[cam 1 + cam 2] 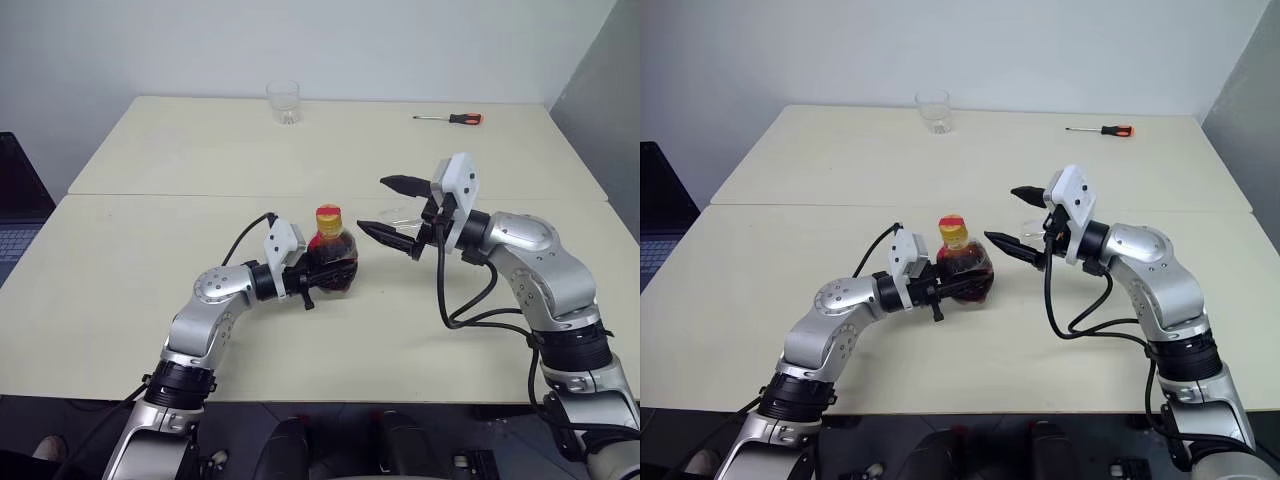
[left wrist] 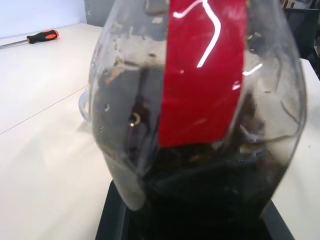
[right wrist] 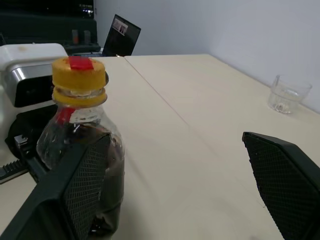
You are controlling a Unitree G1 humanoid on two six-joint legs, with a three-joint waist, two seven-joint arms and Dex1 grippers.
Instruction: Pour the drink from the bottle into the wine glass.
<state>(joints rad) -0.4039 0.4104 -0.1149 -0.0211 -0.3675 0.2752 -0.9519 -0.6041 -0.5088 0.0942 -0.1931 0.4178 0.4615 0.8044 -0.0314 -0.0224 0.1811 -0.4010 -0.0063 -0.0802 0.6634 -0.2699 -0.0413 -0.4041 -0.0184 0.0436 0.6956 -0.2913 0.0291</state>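
**Operator:** Where is the bottle [image 1: 331,262], and how should it be handled?

**Manual:** Mid-tabletop, near the front edge, pinched by your left gripper [image 1: 318,278]. Thin plastic yields; hold the body. Your right gripper [image 1: 395,210], jaws spread, takes the cap [image 3: 79,75].

The squat clear bottle [image 1: 330,258] stands upright mid-table, yellow cap on, red label, roughly half full of dark drink [image 3: 107,175]; the wine glass [image 1: 402,217] is barely discernible behind.
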